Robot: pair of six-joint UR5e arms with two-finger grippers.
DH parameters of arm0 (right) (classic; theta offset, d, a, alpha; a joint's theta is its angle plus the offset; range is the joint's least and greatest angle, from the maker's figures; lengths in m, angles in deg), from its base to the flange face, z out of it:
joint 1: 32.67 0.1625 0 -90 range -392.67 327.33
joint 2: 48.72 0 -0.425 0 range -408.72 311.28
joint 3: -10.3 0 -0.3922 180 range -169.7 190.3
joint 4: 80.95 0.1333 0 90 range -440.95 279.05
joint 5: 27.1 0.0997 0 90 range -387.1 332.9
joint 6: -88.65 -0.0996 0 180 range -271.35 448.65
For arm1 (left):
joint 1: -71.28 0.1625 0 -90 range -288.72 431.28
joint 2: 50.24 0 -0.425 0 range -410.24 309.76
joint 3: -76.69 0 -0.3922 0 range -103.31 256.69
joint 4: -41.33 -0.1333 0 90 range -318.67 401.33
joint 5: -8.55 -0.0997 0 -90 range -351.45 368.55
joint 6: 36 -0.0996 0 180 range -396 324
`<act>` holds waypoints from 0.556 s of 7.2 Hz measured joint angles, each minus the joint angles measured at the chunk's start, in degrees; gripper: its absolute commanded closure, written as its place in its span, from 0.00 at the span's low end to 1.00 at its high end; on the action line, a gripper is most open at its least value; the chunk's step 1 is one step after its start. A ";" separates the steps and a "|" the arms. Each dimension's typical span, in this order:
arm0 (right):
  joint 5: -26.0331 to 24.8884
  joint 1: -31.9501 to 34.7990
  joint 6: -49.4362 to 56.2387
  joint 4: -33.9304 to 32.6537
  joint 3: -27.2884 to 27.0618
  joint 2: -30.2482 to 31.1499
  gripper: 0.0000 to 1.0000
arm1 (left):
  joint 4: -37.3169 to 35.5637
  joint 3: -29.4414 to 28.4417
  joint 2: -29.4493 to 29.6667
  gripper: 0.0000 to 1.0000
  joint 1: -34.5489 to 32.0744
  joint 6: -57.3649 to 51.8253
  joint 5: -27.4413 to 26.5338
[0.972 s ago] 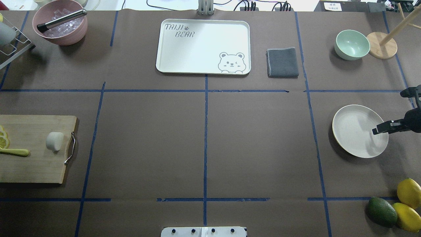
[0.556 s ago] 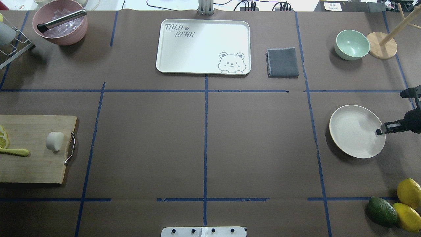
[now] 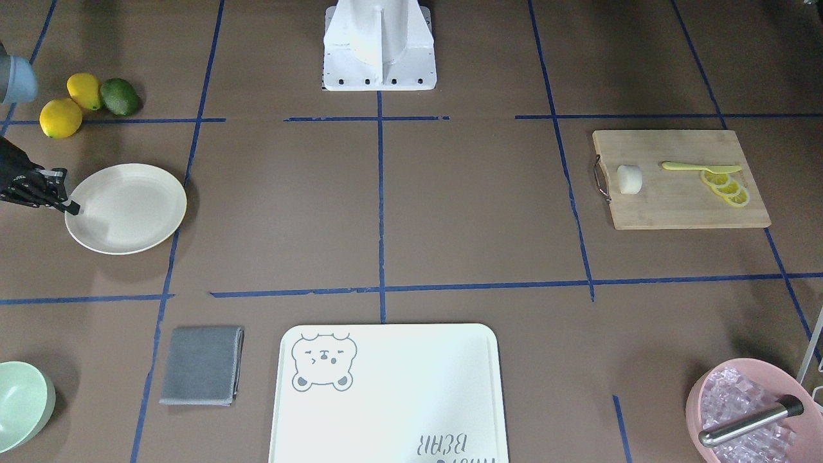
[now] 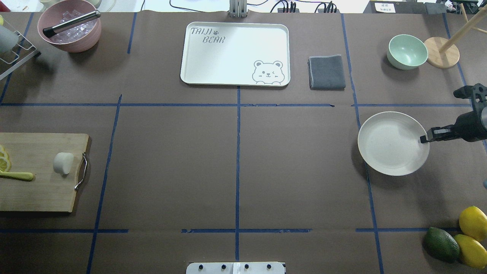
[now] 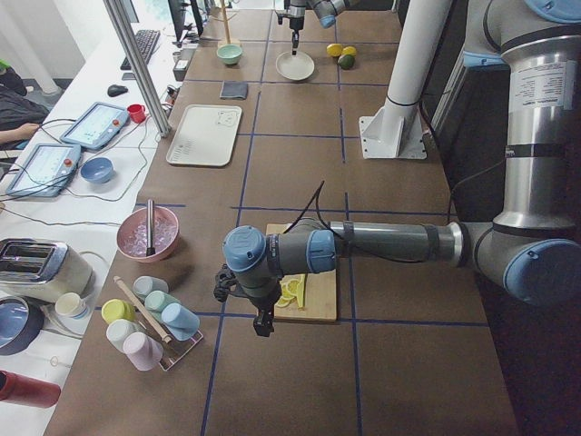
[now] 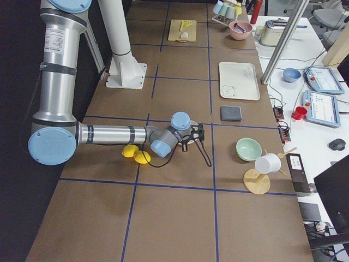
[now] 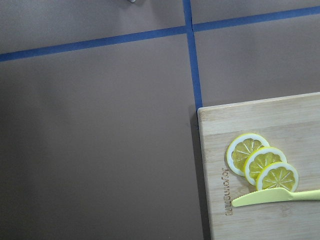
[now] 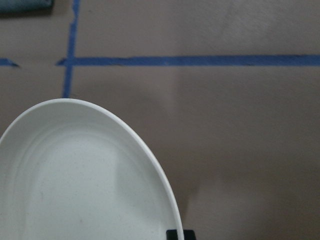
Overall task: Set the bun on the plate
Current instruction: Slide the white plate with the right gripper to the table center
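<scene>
The small white bun [image 4: 63, 163] [image 3: 630, 179] lies on a wooden cutting board [image 4: 38, 190] at the table's left side, with no gripper near it. The cream plate [image 4: 392, 144] [image 3: 128, 206] [image 8: 75, 190] is at the right side, casting a shadow on the table beneath it. My right gripper [image 4: 424, 139] [image 3: 72, 209] is shut on the plate's right rim; one black fingertip [image 8: 180, 234] shows at that rim. My left gripper [image 5: 263, 327] hangs beyond the board's outer end, and I cannot tell whether it is open or shut.
Lemon slices [image 7: 260, 162] and a yellow-green knife [image 4: 17, 176] share the board. A bear-print tray [image 4: 235, 53], a grey cloth [image 4: 327, 72] and a mint bowl [image 4: 407, 51] stand along the far side. Two lemons and an avocado [image 4: 441, 243] lie near right. A pink bowl [image 4: 69, 26] is far left.
The plate has moved left and towards the far side with my right gripper on its rim. The bun and the board have not moved.
</scene>
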 measured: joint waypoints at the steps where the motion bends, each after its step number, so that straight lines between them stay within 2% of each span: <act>1: 0.23 -1.76 -5.68 -0.17 -0.79 -4.06 1.00 | 0.00 0.02 0.00 0.00 0.01 0.00 0.00; 4: -2.91 -10.79 -18.00 -3.81 -1.22 -17.84 0.99 | 0.08 0.12 0.00 0.00 0.10 0.00 0.08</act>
